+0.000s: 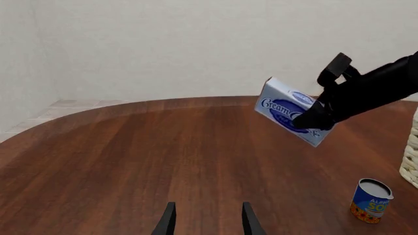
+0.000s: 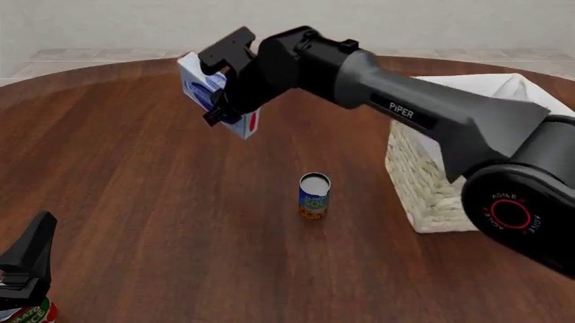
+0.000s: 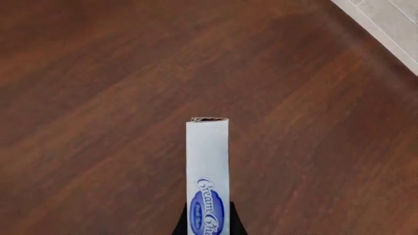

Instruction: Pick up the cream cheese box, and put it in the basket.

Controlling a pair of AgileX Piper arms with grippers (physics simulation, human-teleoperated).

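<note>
Nearest the front camera, at the lower left corner, the left claw (image 2: 27, 259) sits low over the bench (image 2: 134, 202), with a green-and-red labelled can (image 2: 27, 315) just below it at the picture's edge. In its own wrist view its two fingers (image 1: 167, 220) stand apart with nothing between them; it has no part in the job so far.

The pick-up looks done. The right claw (image 2: 225, 101) is clamped on the box (image 2: 211, 91), which hangs in the air well above the bench, tilted, with its red end panel turned down. The right wrist view shows the box (image 3: 207, 171) edge-on, its broad faces pinched between the dark fingertips, and only bare wood beneath it. From the left wrist view the box (image 1: 290, 110) is clearly off the surface with the logo face showing.

What is left is the carry and the drop. The basket (image 2: 431, 195) stands at the right side of the bench, well apart from the box, and the white lining (image 2: 503, 87) shows nothing inside as far as can be seen. A small blue-and-orange can (image 2: 314, 195) stands upright between box and basket, lower than the held box, so a path kept high should pass over it. I judge the task roughly half done: lifted, not yet over the basket, not yet let go.
</note>
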